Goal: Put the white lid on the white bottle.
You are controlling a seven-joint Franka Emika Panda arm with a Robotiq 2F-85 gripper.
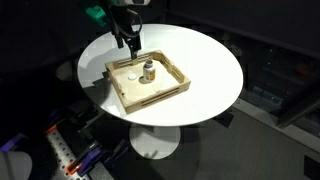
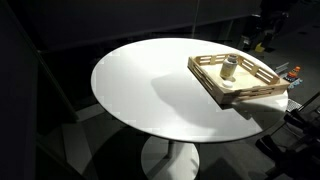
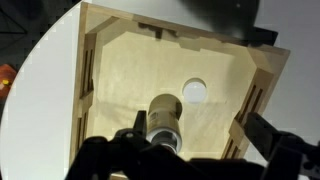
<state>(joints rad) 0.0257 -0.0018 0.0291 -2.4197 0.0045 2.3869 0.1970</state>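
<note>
Pickup pending: the wide-open, empty tool [image 3: 198, 138] should next drop onto the lid [image 3: 195, 91] just ahead, beside the bottle [image 3: 165, 115].

Bright overhead light on table [image 1: 210, 70]; dark surroundings; low resolution; wrist view foreground blurred.

White bottle [image 2: 229, 66] upright inside wooden tray [image 2: 214, 86] on round table [image 2: 140, 85].

- tiny round white lid [image 1: 133, 72], just below the black claw [image 1: 128, 42]: a speck, details unreadable.
- small white bottle with orange-brown band [image 3: 165, 118], seen between the claw's fingers [image 3: 262, 132] in the wrist view: blurred, base hidden.
</note>
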